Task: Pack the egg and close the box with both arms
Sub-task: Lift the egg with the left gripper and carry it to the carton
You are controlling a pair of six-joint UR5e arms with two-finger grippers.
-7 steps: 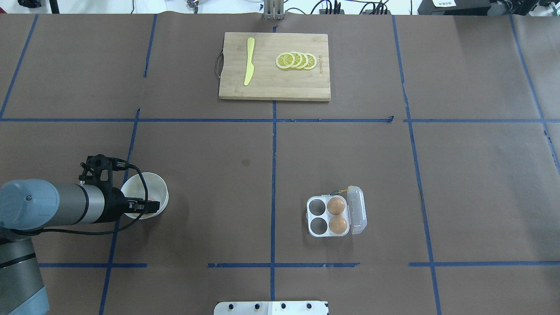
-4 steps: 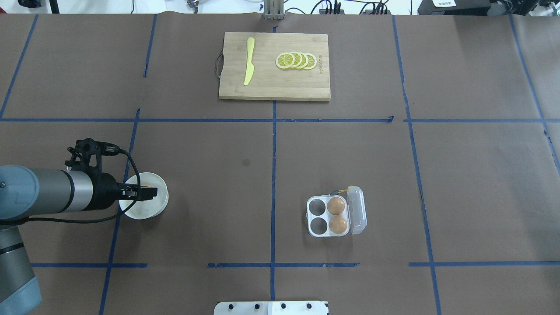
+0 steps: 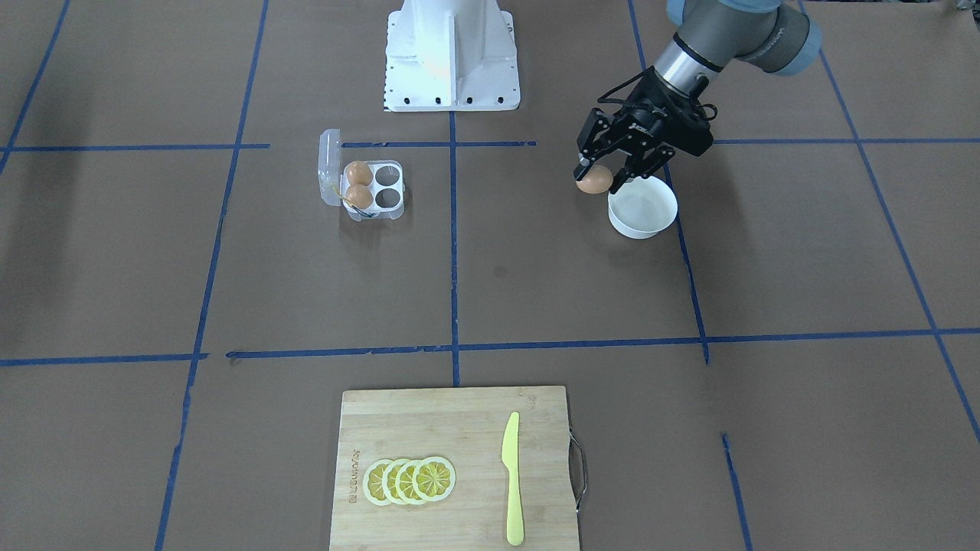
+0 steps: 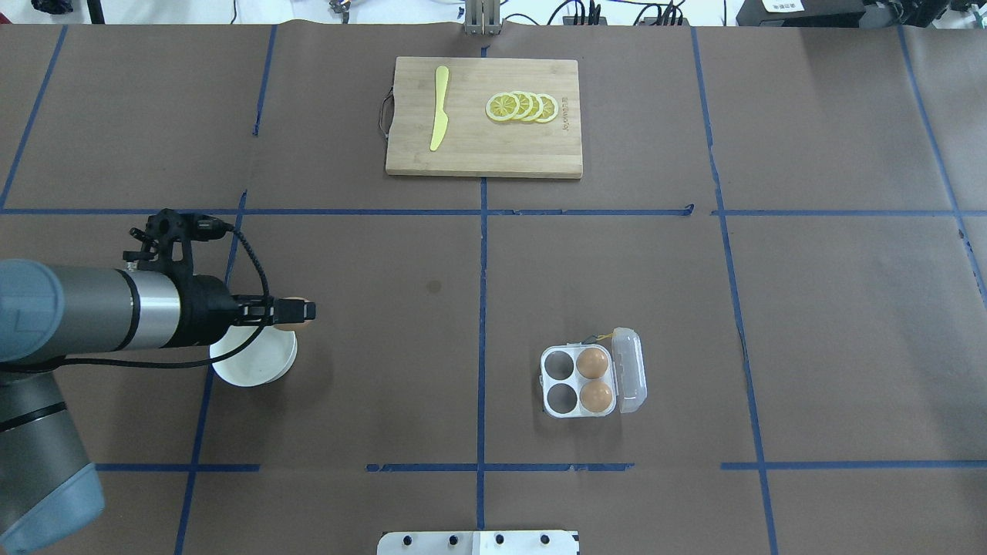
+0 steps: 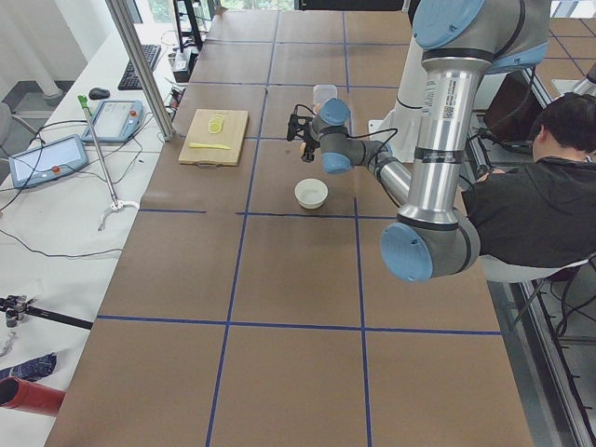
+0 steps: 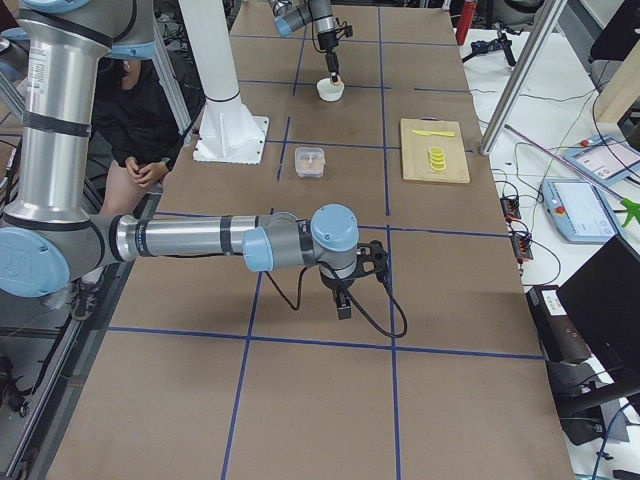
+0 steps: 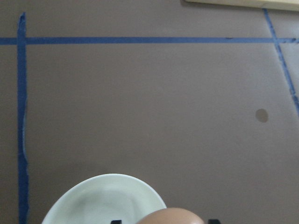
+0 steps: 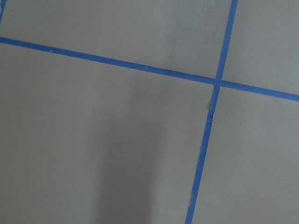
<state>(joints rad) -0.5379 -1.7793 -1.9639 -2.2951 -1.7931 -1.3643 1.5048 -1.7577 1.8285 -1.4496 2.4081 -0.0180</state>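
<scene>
Brown table: front view shows left pincer clamped on egg, half-hidden overhead.

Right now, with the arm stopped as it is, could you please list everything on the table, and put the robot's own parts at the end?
Box: one, clear, lid open, on the table's right half as the robot sees it.
Bowl: one, white, empty, on the left half.
Eggs: three, tan-brown; two in the box's cells beside the lid, one in the left gripper.
Cutting board: one, wooden, far middle of the table.
Lemon slices: four, yellow, overlapping on the board.
Knife: one, yellow, on the board.
Pedestal base: one, white, robot's edge.
Left gripper: black, shut on an egg, by the bowl's edge.
Right gripper: black, over bare table; open or shut cannot be told.
</scene>
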